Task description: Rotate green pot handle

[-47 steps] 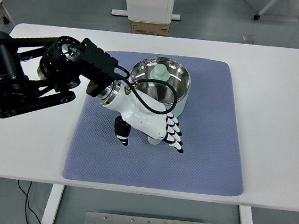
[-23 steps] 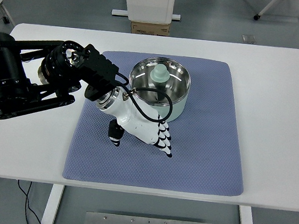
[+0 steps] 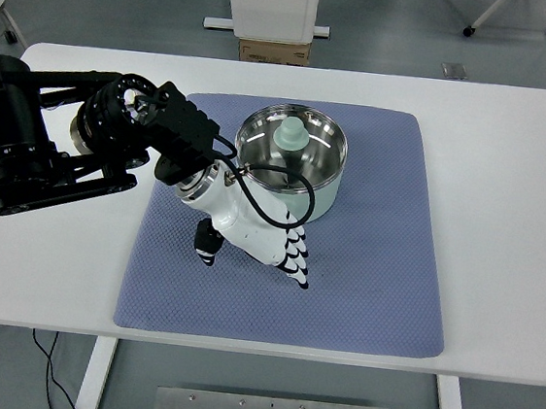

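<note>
Now the left robot hand [image 3: 255, 237] has pulled back from the green pot [image 3: 293, 158] toward the mat's [image 3: 383, 275] near-left — fingers loosely spread, holding nothing — pot sits mid-mat toward the table's [image 3: 509, 190] far edge, and the turn looks still under way.

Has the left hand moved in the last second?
Yes. The left hand slid left and slightly nearer along the mat, away from the pot.

Your left hand [image 3: 255, 237] covers the near-left side of the green pot [image 3: 292, 160], so you can't tell where its handle sits or whether the fingers touch it. The left arm's shoulder end runs off the left edge. The far cardboard box [image 3: 273, 51] is half hidden behind the table [image 3: 511, 171].
</note>
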Controlling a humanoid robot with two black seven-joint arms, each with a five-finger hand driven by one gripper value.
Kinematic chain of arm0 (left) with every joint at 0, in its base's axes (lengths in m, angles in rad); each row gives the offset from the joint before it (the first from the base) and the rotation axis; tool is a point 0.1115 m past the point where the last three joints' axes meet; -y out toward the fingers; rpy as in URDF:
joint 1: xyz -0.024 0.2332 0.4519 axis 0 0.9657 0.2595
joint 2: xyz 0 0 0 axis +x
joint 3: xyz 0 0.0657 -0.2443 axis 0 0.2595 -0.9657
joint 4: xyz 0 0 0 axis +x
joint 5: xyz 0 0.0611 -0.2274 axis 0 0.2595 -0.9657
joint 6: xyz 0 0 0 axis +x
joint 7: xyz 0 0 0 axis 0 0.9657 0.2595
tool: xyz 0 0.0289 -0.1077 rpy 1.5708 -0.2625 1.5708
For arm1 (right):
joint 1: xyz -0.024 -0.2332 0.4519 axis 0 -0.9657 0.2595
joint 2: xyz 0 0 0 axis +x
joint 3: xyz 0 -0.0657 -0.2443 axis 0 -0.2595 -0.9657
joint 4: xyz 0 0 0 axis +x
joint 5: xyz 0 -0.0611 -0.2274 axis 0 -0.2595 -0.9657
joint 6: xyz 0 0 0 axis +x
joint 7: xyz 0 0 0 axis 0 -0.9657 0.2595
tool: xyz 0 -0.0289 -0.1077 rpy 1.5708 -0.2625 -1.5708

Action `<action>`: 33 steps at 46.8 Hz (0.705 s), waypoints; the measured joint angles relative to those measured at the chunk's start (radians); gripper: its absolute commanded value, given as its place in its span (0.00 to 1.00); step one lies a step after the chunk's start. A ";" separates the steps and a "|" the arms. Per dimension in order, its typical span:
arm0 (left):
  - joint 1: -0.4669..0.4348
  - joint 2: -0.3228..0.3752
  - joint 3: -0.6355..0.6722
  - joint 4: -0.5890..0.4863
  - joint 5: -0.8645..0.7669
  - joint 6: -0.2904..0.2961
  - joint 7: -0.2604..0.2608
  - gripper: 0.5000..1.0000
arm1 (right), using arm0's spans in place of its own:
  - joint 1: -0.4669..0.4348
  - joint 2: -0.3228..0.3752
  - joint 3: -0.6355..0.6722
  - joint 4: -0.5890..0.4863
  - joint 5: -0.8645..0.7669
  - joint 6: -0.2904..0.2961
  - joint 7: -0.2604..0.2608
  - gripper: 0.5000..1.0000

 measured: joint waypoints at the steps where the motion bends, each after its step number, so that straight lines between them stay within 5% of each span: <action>1: -0.001 0.001 0.001 -0.001 0.004 0.000 0.000 1.00 | 0.000 0.000 0.000 0.000 0.000 0.000 0.000 1.00; 33: -0.078 0.052 0.088 -0.023 0.039 0.000 0.000 1.00 | 0.000 0.000 0.000 0.000 0.000 0.000 0.000 1.00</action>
